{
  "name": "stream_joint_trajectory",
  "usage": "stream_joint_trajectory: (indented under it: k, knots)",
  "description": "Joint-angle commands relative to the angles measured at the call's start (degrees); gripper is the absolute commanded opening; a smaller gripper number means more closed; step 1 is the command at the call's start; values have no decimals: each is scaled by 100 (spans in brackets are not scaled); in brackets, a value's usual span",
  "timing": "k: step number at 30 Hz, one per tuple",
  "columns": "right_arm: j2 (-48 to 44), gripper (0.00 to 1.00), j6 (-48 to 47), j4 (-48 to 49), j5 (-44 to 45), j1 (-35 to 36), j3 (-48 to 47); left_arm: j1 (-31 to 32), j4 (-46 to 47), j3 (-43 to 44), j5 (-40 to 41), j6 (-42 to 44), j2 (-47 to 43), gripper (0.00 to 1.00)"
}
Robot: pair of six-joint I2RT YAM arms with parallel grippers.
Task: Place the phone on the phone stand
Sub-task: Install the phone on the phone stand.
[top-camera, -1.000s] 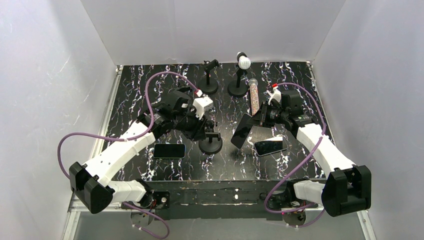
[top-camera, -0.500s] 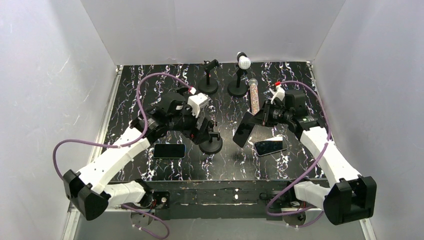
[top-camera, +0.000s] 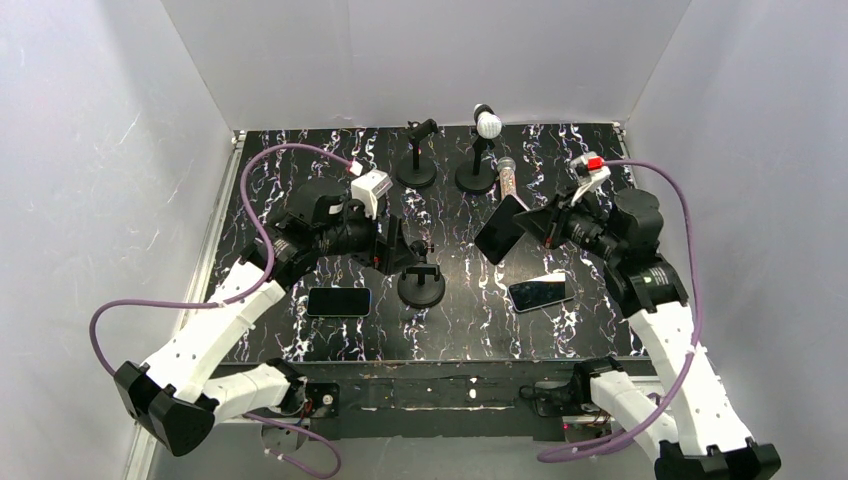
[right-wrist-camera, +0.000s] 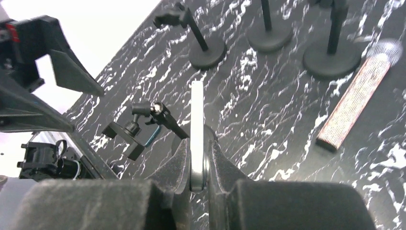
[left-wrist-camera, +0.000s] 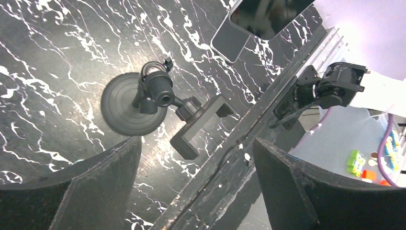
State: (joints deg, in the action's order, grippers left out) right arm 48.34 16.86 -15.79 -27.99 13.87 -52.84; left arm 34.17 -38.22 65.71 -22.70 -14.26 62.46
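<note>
Right claw (top-camera: 533,222) clamps the phone (top-camera: 498,230) (tilted) near the phone stand (top-camera: 421,284).

The dark phone (top-camera: 500,230) is up in the air, tilted, pinched in the right gripper (right-wrist-camera: 198,158). The black phone stand (top-camera: 421,285) with its round base sits upright mid-desk (top-camera: 300,200), well apart from it.

A robot lab test cell: plain white walls (top-camera: 420,60) box in a black marbled bench (top-camera: 450,320), left arm (top-camera: 220,320) and right arm (top-camera: 680,340) bolted at its near edge, purple cables (top-camera: 300,149) trailing

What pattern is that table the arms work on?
The table is black with white marble-like veins. It shows best in the top external view.
</note>
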Motion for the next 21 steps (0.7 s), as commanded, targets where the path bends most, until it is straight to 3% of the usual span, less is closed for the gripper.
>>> stream_joint_trajectory:
  k: [1,7,9,17,21]
  knots:
    - [-392,1,-314,1026,-134,-25,-152,-34,-325,193,-294,-234,-12,84]
    - [80,1,-799,576,-1512,-25,-686,-34,-675,190,-239,-228,186,78]
    - [161,1,-923,619,-1938,-25,-796,-25,-705,188,-205,-259,189,71]
    - [409,1,-141,2010,-3066,-27,-871,300,-797,231,307,-296,153,61]
    - [599,1,155,2242,-3169,-25,-944,562,-855,213,886,-303,162,57]
